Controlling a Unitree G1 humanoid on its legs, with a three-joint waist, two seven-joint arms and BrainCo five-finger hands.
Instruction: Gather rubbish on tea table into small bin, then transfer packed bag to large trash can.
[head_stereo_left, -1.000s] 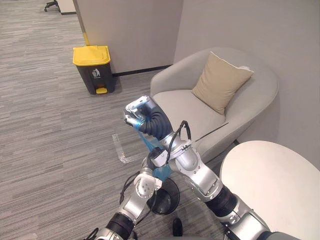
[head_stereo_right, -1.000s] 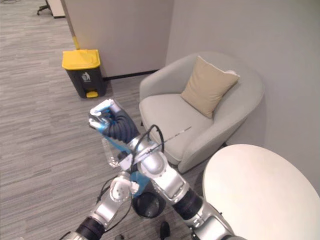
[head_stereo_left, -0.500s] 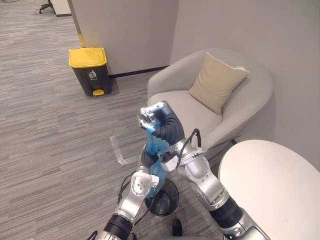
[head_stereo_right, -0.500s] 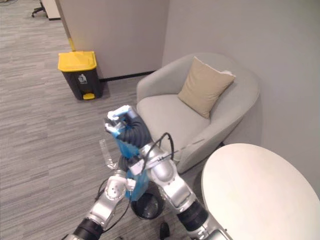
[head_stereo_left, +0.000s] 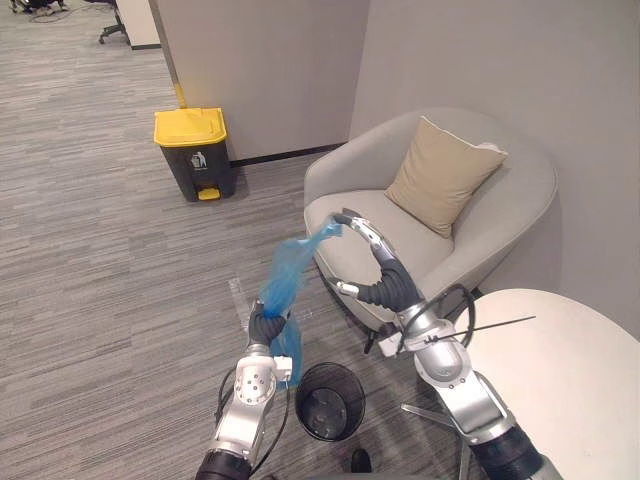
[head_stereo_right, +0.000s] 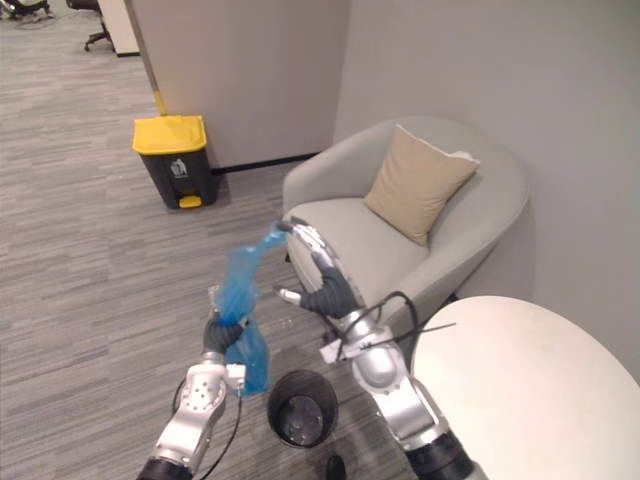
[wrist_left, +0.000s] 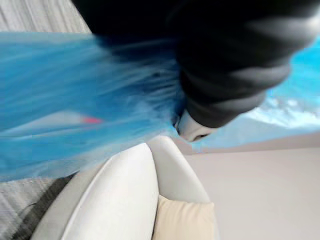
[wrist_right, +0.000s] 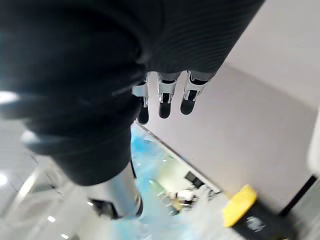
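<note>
The step in hand is judged to be the second half of the task: the blue bag (head_stereo_left: 285, 275) is held in the air beside and above the small bin (head_stereo_left: 300, 392), fully out of it, so the carry to the large trash can (head_stereo_left: 195, 150) is what remains. The bag is gripped at its gathered middle by the left hand (head_stereo_left: 266, 327), whose fingers appear to be closed round the plastic, though they are largely hidden by the bag and the dark cover. The bag's loose upper tail is stretched towards the right hand (head_stereo_left: 375, 262), which is held up with its fingers straight and its thumb apart. The tail lies at or just beside those fingertips, and it cannot be told whether it is touched. For the next move, a firm left-hand grip would be needed. The bag would have to be carried across the carpet to the yellow-lidded can, which stands well apart by the wall, and its lid would have to be opened. Counted: one blue bag, one small mesh bin, one large trash can, one armchair (head_stereo_left: 500, 200) with one cushion (head_stereo_left: 443, 175), and one round white counter (head_stereo_left: 570, 380).
</note>
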